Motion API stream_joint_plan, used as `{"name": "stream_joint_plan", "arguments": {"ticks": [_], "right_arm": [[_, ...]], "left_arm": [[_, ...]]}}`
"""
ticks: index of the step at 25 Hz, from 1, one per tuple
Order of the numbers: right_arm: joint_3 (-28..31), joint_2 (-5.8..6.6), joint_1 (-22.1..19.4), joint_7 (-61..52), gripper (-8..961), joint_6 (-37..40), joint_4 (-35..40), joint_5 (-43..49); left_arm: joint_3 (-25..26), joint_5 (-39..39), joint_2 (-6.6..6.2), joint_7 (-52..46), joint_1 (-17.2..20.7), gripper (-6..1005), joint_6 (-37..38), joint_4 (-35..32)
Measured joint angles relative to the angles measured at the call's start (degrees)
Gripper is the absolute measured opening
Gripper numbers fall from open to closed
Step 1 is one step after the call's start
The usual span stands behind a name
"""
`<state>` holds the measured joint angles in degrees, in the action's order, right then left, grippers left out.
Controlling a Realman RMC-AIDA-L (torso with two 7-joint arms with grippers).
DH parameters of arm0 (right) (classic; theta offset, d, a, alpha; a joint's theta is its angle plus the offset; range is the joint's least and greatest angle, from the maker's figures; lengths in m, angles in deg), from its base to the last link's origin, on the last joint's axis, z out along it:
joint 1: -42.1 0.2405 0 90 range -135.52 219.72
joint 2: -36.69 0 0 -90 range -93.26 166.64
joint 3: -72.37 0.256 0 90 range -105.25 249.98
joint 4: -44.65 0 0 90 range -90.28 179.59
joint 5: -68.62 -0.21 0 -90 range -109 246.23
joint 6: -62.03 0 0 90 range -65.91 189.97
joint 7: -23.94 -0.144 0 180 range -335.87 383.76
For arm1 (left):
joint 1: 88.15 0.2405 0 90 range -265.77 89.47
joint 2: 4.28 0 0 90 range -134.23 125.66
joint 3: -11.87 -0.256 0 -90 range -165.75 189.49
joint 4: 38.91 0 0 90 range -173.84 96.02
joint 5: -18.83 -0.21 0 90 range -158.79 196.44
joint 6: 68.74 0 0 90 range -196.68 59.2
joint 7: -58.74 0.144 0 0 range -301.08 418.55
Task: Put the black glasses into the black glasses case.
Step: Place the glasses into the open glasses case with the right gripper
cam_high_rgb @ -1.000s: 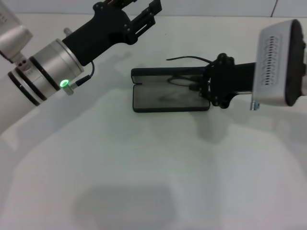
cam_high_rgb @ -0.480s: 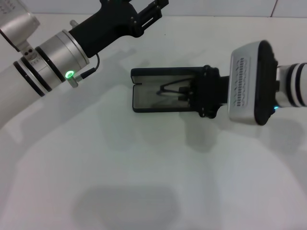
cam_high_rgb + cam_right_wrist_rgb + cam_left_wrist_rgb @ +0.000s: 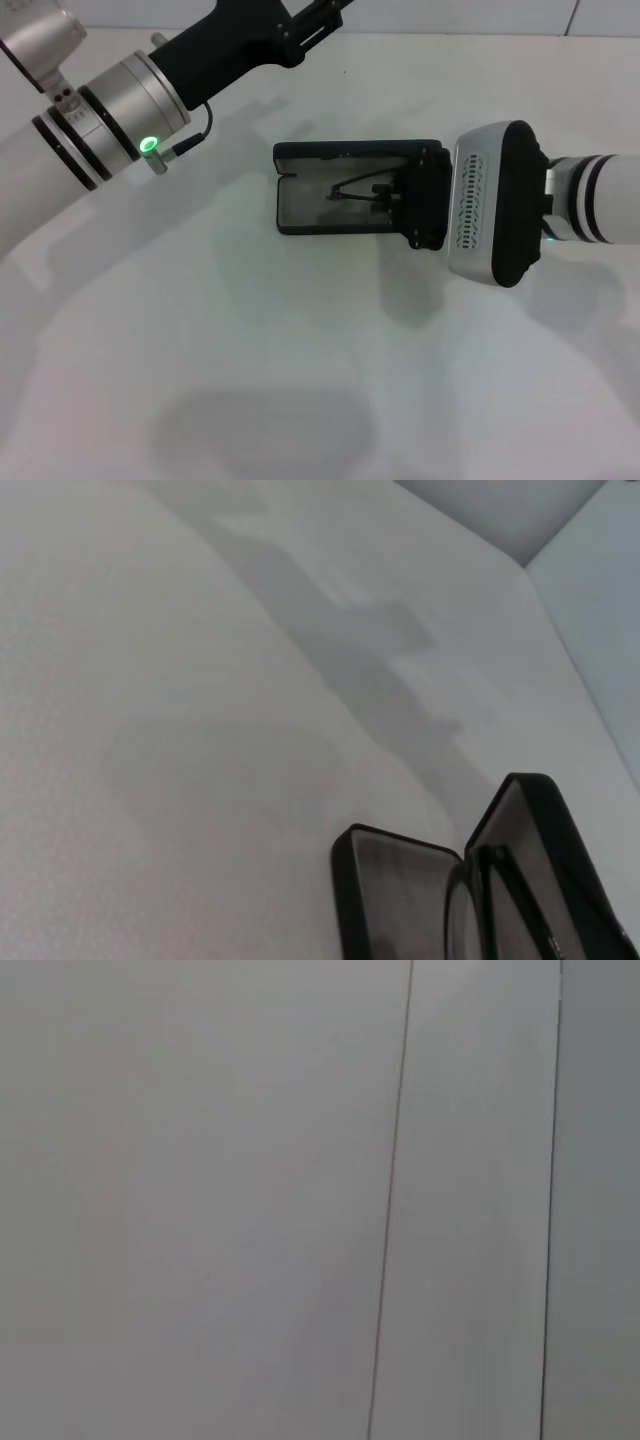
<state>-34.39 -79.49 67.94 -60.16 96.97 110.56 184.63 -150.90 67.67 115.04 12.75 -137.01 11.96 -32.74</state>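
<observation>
Placement step in hand, by the look of it: glasses (image 3: 352,190) lying within the open case (image 3: 300,205), over the grey lining of the tray, temple arms angling toward the right gripper (image 3: 392,195). Right gripper reaching in over the case's right end, hiding that end of the tray. Jaws on the glasses or off them: cannot tell, black fingers merging with black frame. Seated flat or riding up on an edge: also not clear.

Next move, as a judgement: letting go if not yet done, then drawing straight back off the case's right end without dragging a temple arm out, and perhaps tipping the lid (image 3: 340,152) down.

Lid standing up along the case's far side, so no room to leave that way; near rim (image 3: 330,230) low, bare table (image 3: 300,380) wide open on the near side of the case and beyond its left end. In the right wrist view, case (image 3: 400,900) open, a temple arm of the glasses (image 3: 515,885) lying inside.

Left gripper (image 3: 315,18) held up well beyond the case's far-left corner, out of the way; jaws not readable.
</observation>
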Motion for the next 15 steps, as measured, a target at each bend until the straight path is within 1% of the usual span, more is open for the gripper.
{"name": "stream_joint_plan", "arguments": {"ticks": [7, 11, 15], "right_arm": [[-1.59, -0.01, 0.27, 0.31, 179, -1.39, -0.38, 0.0], [-5.45, -0.01, 0.9, 0.33, 180, -7.46, -2.08, 0.0], [-7.6, -0.01, 1.46, 0.25, 181, -9.93, -3.04, -0.16]], "left_arm": [[0.0, 0.04, 0.15, 0.15, -0.1, 607, -0.03, 0.07], [0.0, 0.06, 0.2, 0.26, -0.09, 607, -0.03, 0.07], [0.0, 0.05, 0.21, 0.33, -0.27, 608, -0.03, 0.06]]}}
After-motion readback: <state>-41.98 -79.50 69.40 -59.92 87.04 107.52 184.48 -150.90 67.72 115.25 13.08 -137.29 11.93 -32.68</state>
